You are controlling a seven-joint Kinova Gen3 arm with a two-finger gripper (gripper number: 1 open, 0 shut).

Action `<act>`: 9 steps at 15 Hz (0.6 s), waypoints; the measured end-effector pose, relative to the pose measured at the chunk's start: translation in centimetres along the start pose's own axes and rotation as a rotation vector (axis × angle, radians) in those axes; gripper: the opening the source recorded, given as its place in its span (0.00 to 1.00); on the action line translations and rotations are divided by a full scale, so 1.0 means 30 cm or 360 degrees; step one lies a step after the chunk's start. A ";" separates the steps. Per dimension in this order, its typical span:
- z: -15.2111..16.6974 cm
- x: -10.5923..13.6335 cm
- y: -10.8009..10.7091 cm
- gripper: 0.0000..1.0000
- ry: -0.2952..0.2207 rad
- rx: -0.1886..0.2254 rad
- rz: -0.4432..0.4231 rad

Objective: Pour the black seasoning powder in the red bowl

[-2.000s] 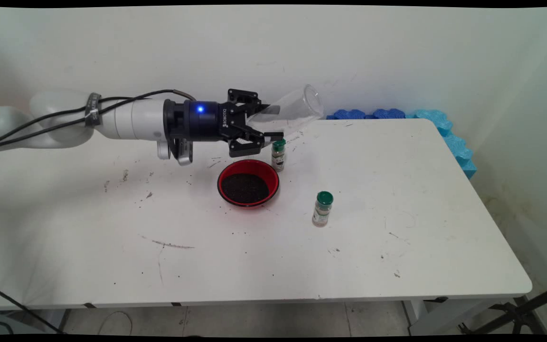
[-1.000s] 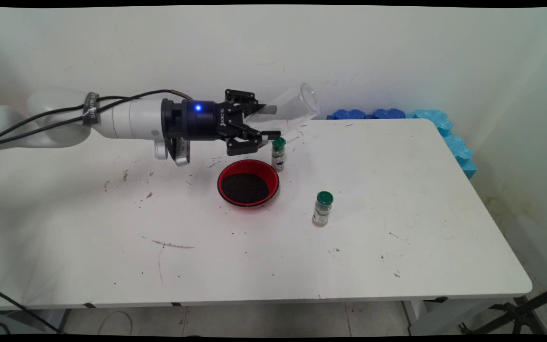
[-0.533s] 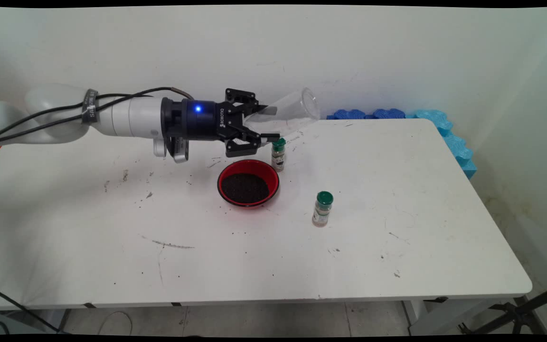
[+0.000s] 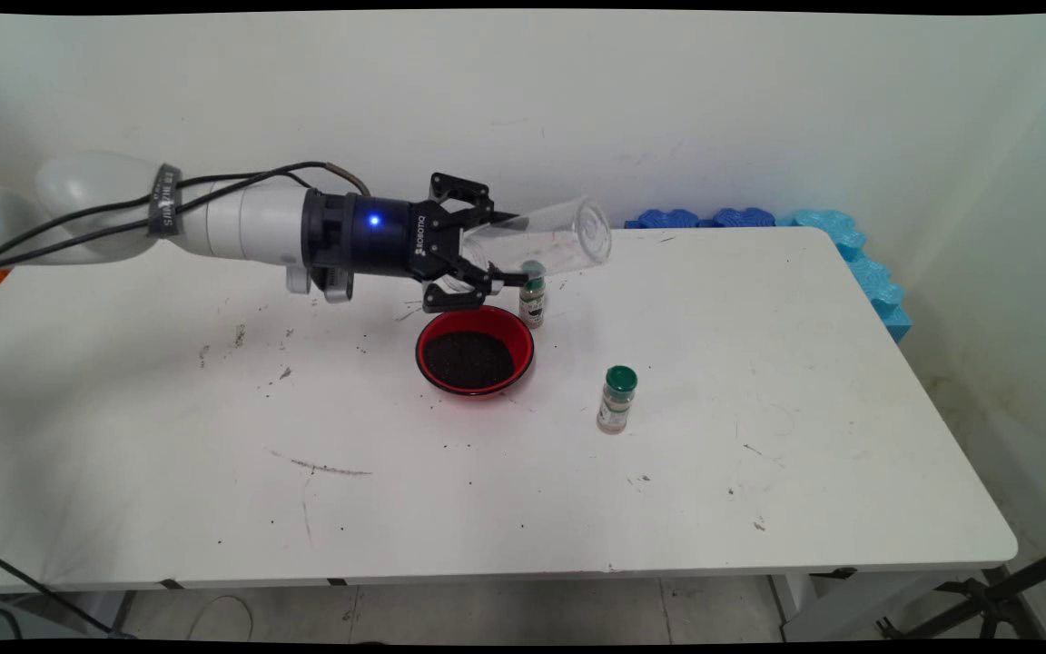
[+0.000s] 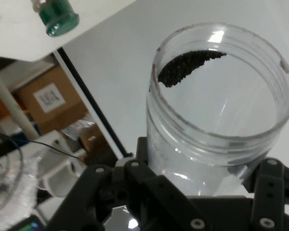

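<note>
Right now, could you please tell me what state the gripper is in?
Gripper: shut on the clear plastic jar, held tilted on its side above the table, near the red bowl.

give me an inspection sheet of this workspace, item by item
surface: white table, scuffed, with dark specks and smears scattered on it.
things: clear plastic jar held on its side above the table, open mouth towards the left; the hand view shows a small clump of dark grains inside near the mouth. Red bowl of dark grains stands below the tool.
clutter: two green-capped spice bottles, one beside the bowl under the jar, one nearer the front.
tool: black tool shut on the jar.
cables: black cables strapped along the arm; another on the floor at lower left.
surroundings: blue foam pieces along the table's far right edge; plain wall behind.
</note>
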 end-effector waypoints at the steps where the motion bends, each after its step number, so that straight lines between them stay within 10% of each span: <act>1: -0.001 -0.006 0.001 0.00 0.0006 0.0016 0.0061; 9: -0.016 -0.052 0.020 0.00 0.0037 0.0180 0.0735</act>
